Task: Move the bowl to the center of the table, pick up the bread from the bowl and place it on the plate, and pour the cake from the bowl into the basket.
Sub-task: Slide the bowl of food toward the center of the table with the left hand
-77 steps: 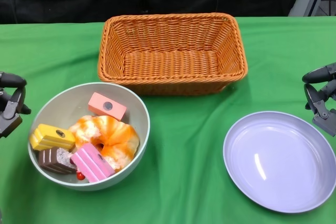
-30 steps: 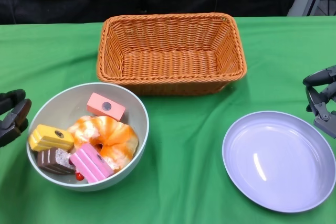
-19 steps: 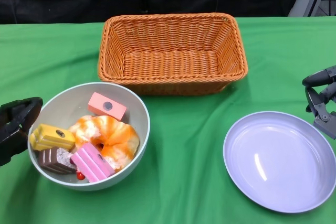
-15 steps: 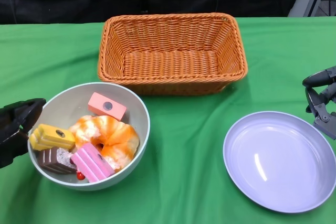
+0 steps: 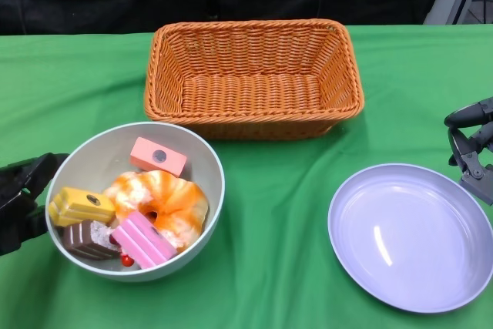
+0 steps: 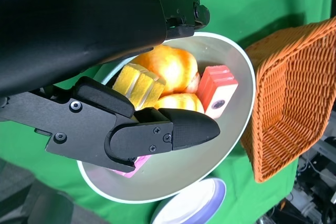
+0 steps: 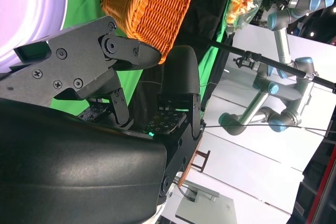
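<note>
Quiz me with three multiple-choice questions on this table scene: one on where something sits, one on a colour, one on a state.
1. Where is the pale grey bowl of toy cakes?
A. Inside the basket
B. Near left of the table, in front of the basket
C. On the plate

2. What colour is the round shallow plate?
A. Lavender
B. Red
C. Black

3. What is in the orange woven wicker basket?
A. Bread
B. Cakes
C. Nothing

Answers: 1 B, the bowl stands on the green cloth by the left hand. 2 A, the plate looks pale purple. 3 C, only bare weave shows inside.
</note>
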{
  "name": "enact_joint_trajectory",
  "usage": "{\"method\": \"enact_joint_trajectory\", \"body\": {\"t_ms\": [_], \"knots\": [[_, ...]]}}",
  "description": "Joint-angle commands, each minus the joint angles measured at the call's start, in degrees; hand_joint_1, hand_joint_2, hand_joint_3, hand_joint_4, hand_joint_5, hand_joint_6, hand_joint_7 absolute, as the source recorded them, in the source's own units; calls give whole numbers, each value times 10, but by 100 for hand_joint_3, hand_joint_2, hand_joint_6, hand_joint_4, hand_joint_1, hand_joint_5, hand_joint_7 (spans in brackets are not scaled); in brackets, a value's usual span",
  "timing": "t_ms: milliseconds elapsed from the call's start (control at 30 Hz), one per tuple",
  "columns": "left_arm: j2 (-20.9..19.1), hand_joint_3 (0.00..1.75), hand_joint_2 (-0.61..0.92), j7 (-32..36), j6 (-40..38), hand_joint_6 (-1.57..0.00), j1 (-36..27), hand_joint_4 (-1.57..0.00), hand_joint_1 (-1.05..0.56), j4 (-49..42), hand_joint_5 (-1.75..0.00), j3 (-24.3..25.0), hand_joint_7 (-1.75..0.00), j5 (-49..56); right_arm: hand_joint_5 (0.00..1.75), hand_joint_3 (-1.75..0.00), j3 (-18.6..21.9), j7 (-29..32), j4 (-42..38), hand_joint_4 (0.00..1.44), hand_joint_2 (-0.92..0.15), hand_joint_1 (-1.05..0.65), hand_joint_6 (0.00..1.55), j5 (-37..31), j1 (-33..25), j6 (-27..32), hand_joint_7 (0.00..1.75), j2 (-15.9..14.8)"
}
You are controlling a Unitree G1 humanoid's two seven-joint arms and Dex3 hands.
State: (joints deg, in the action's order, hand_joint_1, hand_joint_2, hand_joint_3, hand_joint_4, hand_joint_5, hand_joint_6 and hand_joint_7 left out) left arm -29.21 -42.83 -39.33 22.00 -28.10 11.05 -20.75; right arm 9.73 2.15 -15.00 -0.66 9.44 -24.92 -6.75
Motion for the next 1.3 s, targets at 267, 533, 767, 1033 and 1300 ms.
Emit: {"method": "enact_joint_trajectory", "body": {"t_ms": [267,533,767,1033,1300], "knots": [[-7,52,92,-20,-38,0,-2,0,-73,26,0,-13,0,-11,160,-62,0,8,2,72,-72,-12,67,-2,2,-5,125,-3],[-1,54,92,-15,-45,0,-14,0,-73,56,0,-20,0,-13,160,-63,0,10,-5,71,-72,-12,67,-5,5,-9,125,-4],[7,53,92,-12,-63,0,-27,0,-74,86,0,-25,0,-20,161,-62,-2,9,-9,70,-72,-13,66,-6,7,-14,127,-4],[18,52,92,-1,-97,0,-34,0,-72,117,0,-24,0,-34,161,-63,-4,10,-9,70,-72,-13,66,-5,8,-12,127,-2],[39,48,92,21,-139,0,-31,0,-71,150,0,-24,0,-49,159,-61,-5,13,-8,71,-72,-15,66,-4,8,-7,126,-1]]}}
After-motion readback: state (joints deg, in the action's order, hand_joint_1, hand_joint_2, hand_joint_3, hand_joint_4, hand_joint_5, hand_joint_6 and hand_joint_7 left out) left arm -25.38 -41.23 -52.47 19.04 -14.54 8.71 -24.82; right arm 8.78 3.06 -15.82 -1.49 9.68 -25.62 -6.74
